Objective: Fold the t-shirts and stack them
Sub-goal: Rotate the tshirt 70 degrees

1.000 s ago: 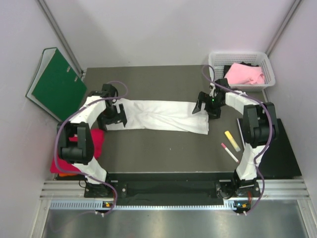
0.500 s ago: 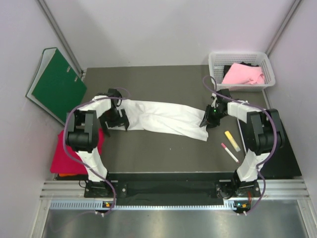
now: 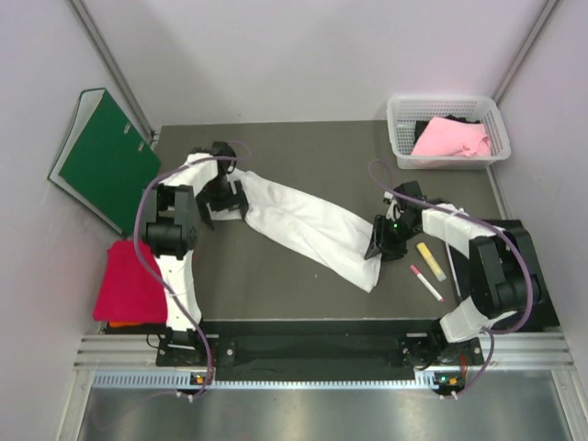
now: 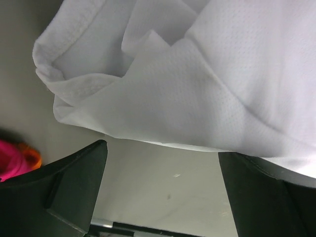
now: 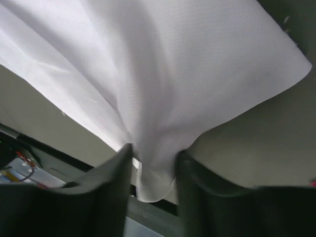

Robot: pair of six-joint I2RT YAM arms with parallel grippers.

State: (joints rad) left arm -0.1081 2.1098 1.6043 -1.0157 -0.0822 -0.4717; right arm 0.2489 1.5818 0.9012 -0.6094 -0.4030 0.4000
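Observation:
The large white t-shirt [image 3: 308,225] lies stretched as a long band slanting from the back left to the front right of the table. My right gripper [image 3: 380,241] is shut on its front right end, and the cloth bunches between the fingers [image 5: 154,165]. My left gripper [image 3: 226,197] is at the shirt's back left end. Its jaws stand wide open [image 4: 163,168] over bare table, with the folded white cloth [image 4: 163,84] just beyond them. The crimson-red shirt [image 3: 129,280] lies at the table's front left corner on the orange one [image 4: 32,155]. The light pink shirt [image 3: 450,138] is in the basket.
A white basket [image 3: 401,156] stands at the back right corner. A green binder [image 3: 106,156] leans at the back left wall. A yellow marker [image 3: 430,261] and a pink marker [image 3: 424,282] lie on the table right of my right gripper.
My right gripper has moved toward the front, dragging the shirt's right end with it. My left gripper has moved a little back and right. The shirt now lies slanted.

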